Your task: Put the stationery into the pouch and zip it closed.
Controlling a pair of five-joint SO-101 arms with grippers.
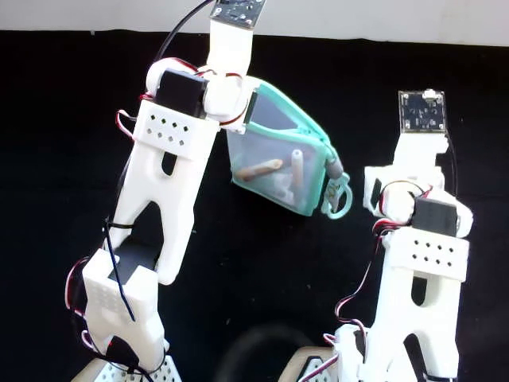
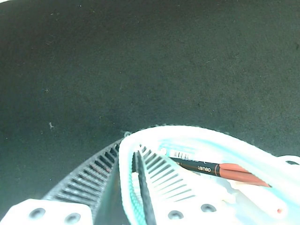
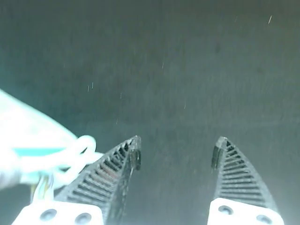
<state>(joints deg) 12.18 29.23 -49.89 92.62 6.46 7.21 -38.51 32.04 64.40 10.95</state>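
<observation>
Black table [image 1: 64, 87] runs back to a white wall [image 1: 358, 16]. My left end effector [image 2: 132, 145] clenches the teal pouch [image 1: 274, 171] aloft, with a white-lettered pen [image 2: 206, 167] inside. Beside it, my right end effector [image 3: 177, 152] hangs released.

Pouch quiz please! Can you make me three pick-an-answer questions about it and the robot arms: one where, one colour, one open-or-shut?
1. Where is the pouch?
A) on the table
B) held up by the left jaws
C) in the right jaws
2. What colour is its edging?
A) red
B) yellow
C) teal
3. How are the right jaws?
A) open, empty
B) shut on a pen
C) shut on the pouch
Answers: 1 B, it hangs in the air, clamped in the left jaws. 2 C, teal trim rims its clear sides. 3 A, a wide gap between them, nothing inside.
</observation>
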